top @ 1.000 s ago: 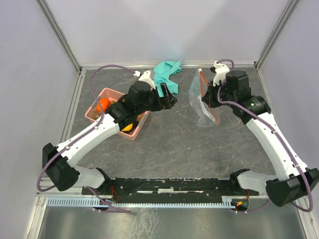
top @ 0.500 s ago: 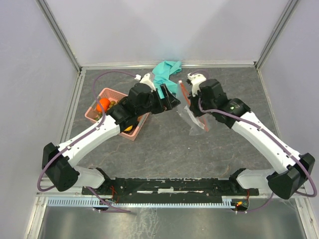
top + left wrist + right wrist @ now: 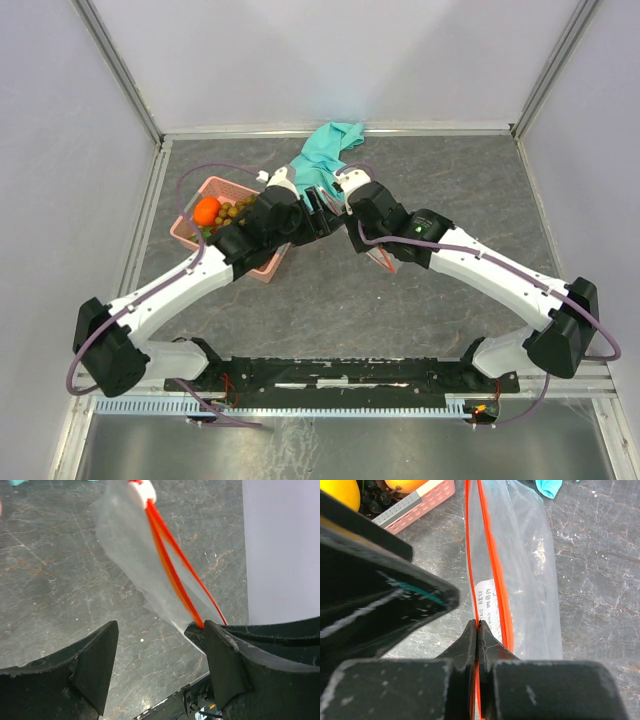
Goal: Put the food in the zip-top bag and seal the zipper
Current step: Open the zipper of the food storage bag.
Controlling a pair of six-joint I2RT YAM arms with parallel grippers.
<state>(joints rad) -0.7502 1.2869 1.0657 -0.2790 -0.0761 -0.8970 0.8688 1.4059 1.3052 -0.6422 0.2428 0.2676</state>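
Note:
The clear zip-top bag [image 3: 525, 575] hangs by its mouth, and its red-orange zipper [image 3: 490, 555] runs up from my right gripper [image 3: 478, 629], which is shut on that strip. In the top view the bag [image 3: 386, 258] shows only partly under the right arm. My left gripper [image 3: 160, 665] is open, with the bag [image 3: 135, 555] just beyond its fingers and the bag's corner against its right finger [image 3: 225, 660]. The two grippers meet at mid-table [image 3: 335, 205]. The food lies in the pink basket [image 3: 195, 235]: an orange fruit [image 3: 207, 210], brown berries [image 3: 236, 209] and a yellow fruit [image 3: 340, 492].
A teal cloth [image 3: 332, 148] lies bunched at the back edge behind the grippers. The pink basket [image 3: 422, 502] stands just left of the bag. The left arm's dark finger [image 3: 375, 600] fills the left of the right wrist view.
My right arm has carried the bag leftwards from the back right to mid-table, up against the left gripper. The left gripper has stayed open and shifted slightly.

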